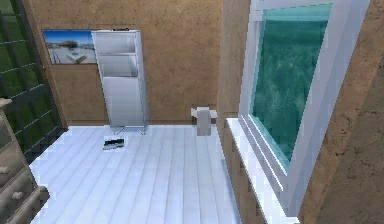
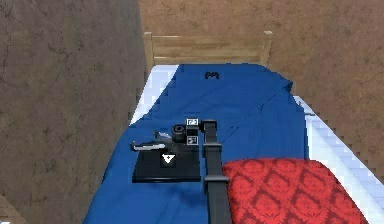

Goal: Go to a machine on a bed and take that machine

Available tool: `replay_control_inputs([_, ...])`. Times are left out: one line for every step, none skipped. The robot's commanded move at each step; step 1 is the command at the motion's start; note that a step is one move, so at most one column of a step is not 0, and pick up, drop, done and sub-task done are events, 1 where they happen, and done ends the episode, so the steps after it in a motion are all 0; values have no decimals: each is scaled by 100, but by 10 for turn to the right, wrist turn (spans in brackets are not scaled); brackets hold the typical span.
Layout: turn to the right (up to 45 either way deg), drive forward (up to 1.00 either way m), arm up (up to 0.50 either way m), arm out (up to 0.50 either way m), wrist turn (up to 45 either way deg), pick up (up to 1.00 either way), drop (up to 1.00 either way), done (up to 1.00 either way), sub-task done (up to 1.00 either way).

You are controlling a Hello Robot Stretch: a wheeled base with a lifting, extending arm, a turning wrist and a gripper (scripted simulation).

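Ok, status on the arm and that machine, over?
Gripper by the flat black machine; can't tell if it holds anything. Machine lies flat on the blue bed cover. Red cushion close beside the arm.

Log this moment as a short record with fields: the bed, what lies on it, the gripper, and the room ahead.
bed: bed with a blue cover, wooden headboard at its far end
on bed: flat black thing with a white triangle mark; red patterned cushion; small dark item near the headboard
gripper: gripper seen at the flat black thing's far edge; cannot tell whether it holds anything
ahead: white shelf unit, wall picture, window
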Motion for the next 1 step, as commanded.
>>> replay_control_inputs([0,0,0,0,330,0,0,0,0])
